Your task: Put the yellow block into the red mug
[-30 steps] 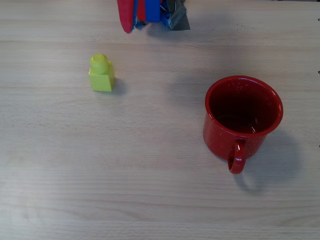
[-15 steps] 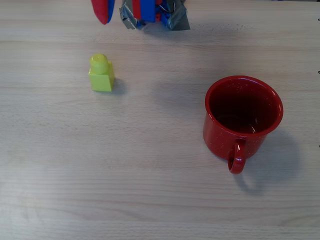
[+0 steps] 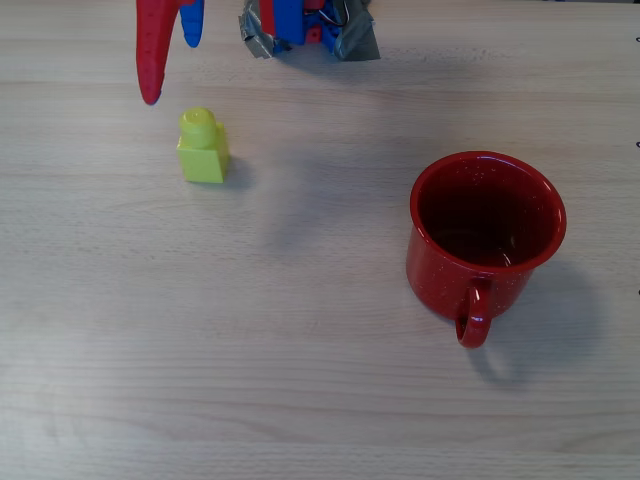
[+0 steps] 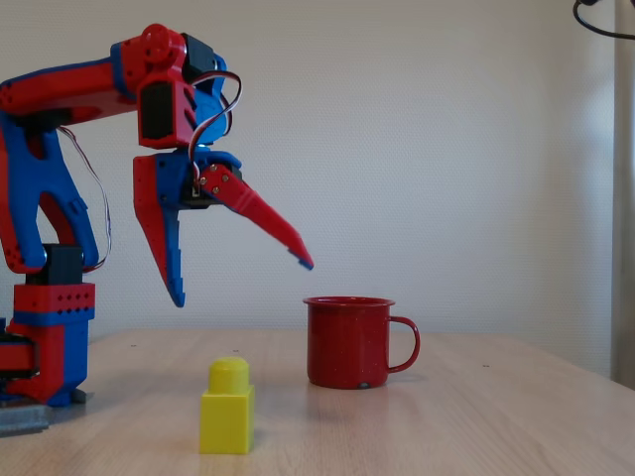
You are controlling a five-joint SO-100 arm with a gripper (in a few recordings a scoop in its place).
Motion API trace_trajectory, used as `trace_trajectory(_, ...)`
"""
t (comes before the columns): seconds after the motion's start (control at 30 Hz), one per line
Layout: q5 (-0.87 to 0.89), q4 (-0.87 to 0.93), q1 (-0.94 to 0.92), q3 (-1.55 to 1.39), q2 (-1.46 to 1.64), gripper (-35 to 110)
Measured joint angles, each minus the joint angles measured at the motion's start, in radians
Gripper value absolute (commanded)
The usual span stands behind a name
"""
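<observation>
Small yellow-green plastic brick (image 4: pixel 227 407) with one round stud upright on pale wooden table (image 3: pixel 300 380), well apart from glossy red speckled enamel mug (image 3: pixel 485 238), handle toward camera in overhead view. Red-and-blue two-finger gripper (image 4: pixel 241 282) raised above brick, angled downward, jaws spread wide, holding nothing, touching nothing.

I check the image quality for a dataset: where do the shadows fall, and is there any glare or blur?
Overhead view: soft shadows lie to the right of the block and the mug; a small glint shows inside the mug; everything looks sharp. Fixed view: even, dim light, a faint reflection under the mug on the table; the open gripper is sharp.
</observation>
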State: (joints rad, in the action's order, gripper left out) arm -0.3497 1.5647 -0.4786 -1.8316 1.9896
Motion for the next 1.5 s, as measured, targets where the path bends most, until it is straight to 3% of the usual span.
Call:
trace_trajectory(0.3, -0.072, -0.150, -0.026, -0.169, -0.035, 53)
trace_trajectory(1.4, -0.049, -0.538, -0.020, -0.471, -0.104, 52)
trace_trajectory(1.5, -0.044, -0.540, -0.002, -0.476, -0.104, 43)
